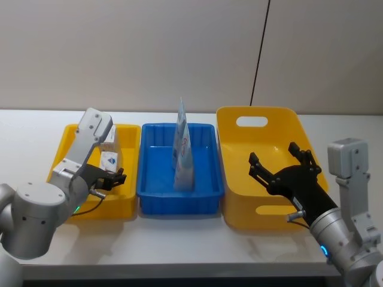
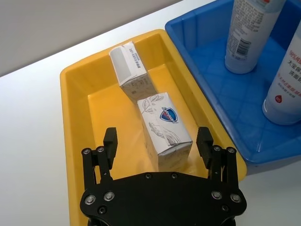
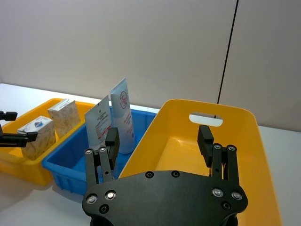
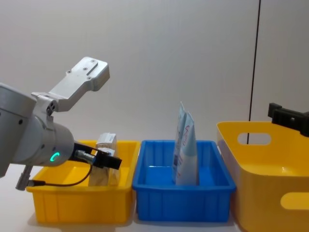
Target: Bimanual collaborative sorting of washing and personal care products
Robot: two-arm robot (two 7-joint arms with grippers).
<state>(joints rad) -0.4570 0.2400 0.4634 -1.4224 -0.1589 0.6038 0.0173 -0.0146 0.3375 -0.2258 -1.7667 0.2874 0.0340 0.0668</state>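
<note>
Sorting looks still under way: white pack [image 2: 165, 128] and beige carton [image 2: 130, 68] lie in the yellow tray [image 2: 101, 106], tubes [image 1: 182, 156] stand in the blue tray [image 1: 179, 203], left gripper [image 2: 157, 136] and right gripper [image 3: 158, 135] both spread wide, empty.

Head view: left arm [image 1: 84, 140] covers pt of the yellow tray [image 1: 127, 143] & some of the white pack [image 1: 110, 161] and the carton [image 1: 109, 145] behind it. The two tubes [image 1: 182, 149] overlap, so the front one hides most of the other. Left wrist view: both tubes cut off at top/rt edges w/ only lower ends showing, blue tray [image 2: 211, 70] runs off the frame too, and small print on the carton is too fine to read. Chest view: right gripper [image 4: 286, 117] and basket [image 4: 260, 164] clipped by rt edge, while tray wall + left gripper [image 4: 111, 163] hide lower pts of white pack and carton.
</note>
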